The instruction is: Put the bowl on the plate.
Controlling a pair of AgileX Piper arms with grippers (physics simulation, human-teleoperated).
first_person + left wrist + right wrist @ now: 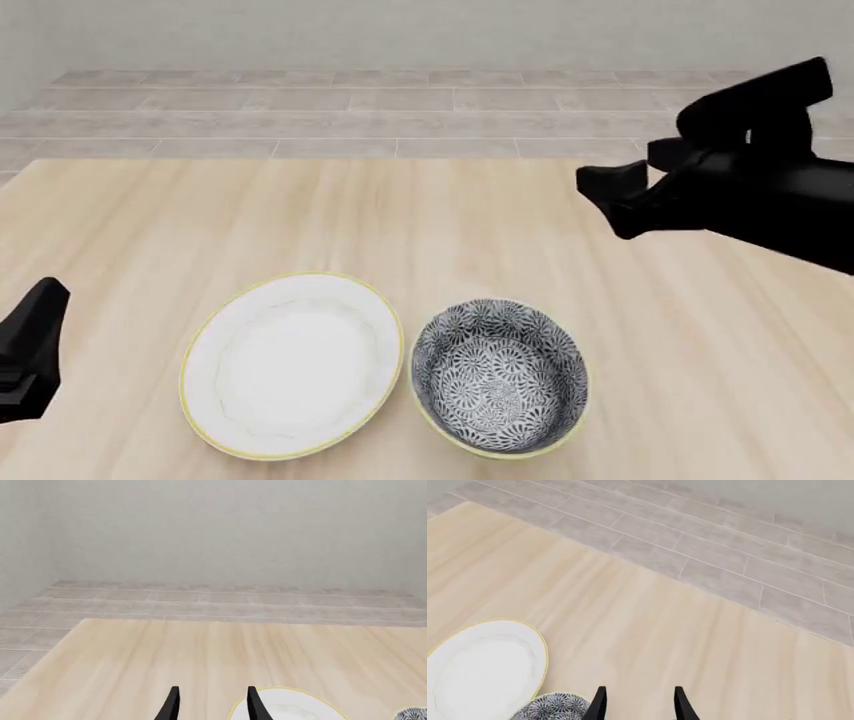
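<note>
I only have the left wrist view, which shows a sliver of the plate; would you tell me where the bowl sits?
Observer: The bowl sits just right of the plate in the front view, on the table, not on the plate.
Operator: Is it held?
Observer: No. The right gripper is open and empty, with the bowl beside it.
Operator: And the right arm?
Observer: It is raised over the table, beyond the bowl and to its right.

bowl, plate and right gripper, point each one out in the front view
bowl (499,378), front view, patterned inside bottom
plate (294,364), front view, white centre
right gripper (601,197), front view, between its fingers
</note>
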